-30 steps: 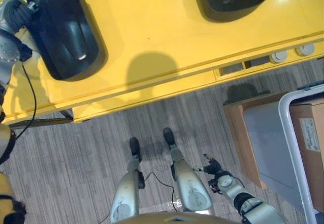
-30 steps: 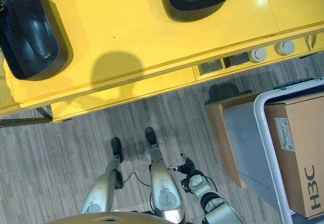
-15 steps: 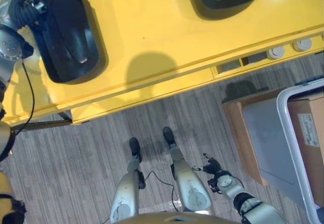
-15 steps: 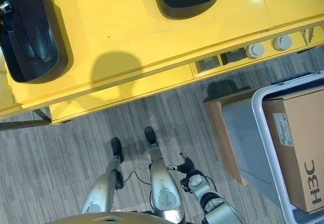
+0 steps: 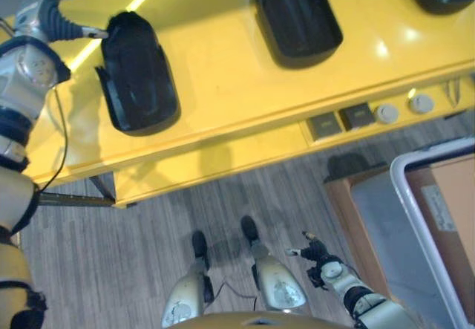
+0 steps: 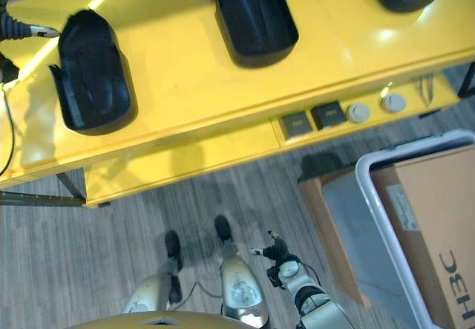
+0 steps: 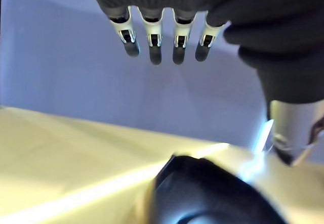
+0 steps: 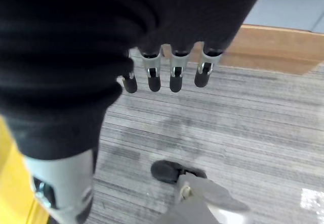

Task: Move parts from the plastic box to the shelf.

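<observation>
The black part point(image 5: 136, 76) lies in the upper left of the frame on the yellow shelf point(image 5: 223, 84), close to the spread left hand point(image 5: 56, 18). It looks stiff, light, smooth; best grasped by its rim. The right hand point(image 5: 318, 253) hangs relaxed, lower right.

It looked like a factory or workshop floor: a long yellow shelf point(image 5: 245, 99) carried black moulded parts point(image 5: 137, 73) in a row (small boxes and discs sat on its lower tier), above grey plank flooring point(image 5: 111, 247).
</observation>
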